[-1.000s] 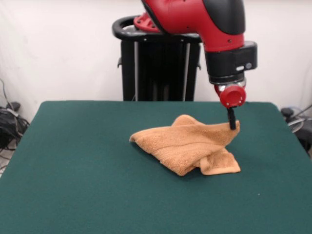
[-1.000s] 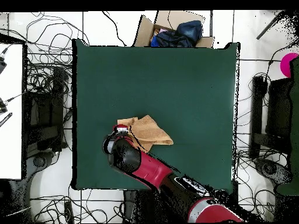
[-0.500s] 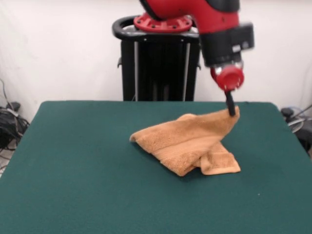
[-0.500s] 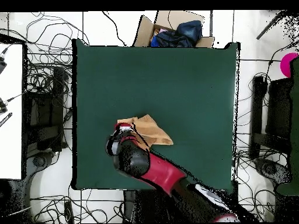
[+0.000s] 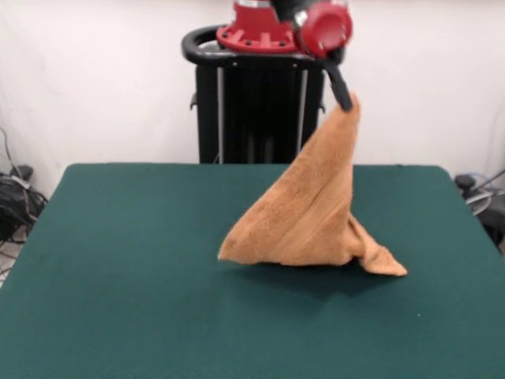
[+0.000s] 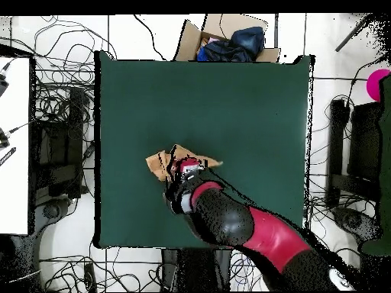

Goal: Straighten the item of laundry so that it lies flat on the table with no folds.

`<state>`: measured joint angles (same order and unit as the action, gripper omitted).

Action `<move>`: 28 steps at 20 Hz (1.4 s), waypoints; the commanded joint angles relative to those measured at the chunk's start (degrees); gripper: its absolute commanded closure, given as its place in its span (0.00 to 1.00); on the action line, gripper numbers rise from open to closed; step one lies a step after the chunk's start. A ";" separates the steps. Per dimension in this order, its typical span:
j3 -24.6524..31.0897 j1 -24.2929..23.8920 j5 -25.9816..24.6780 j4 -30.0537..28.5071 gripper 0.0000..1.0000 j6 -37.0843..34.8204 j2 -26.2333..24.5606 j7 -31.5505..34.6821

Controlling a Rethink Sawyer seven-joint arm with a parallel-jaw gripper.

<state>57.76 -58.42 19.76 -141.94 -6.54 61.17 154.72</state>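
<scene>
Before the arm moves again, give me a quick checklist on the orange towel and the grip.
1. Gripper shut on a corner of the orange-tan terry towel: ok.
2. Towel's lower edge touching the dark green felt table: ok.
3. Towel flat with no folds: not ok, it hangs as a draped cone.
4. Bare table around the towel for spreading: ok.
5. White label's position: cannot tell.

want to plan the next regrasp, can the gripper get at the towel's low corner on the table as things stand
Probably not right away. The gripper is shut on the towel, holding its top corner high, so it would have to let go first. The low corner itself lies open on the table, nothing near it.
</scene>
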 commanded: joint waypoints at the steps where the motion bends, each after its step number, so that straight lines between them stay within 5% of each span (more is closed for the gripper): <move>1: 23.53 -6.18 5.32 -2.82 1.00 -15.93 13.65 7.64; 9: 33.22 -16.69 11.65 5.67 1.00 -34.84 23.73 3.76; 17: 19.49 -17.19 12.68 14.12 1.00 -54.94 34.18 -10.97; 28: 15.28 -17.14 -0.80 18.93 1.00 -53.33 22.28 -10.44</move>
<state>77.72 -76.39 24.29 -125.96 -58.24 88.95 154.71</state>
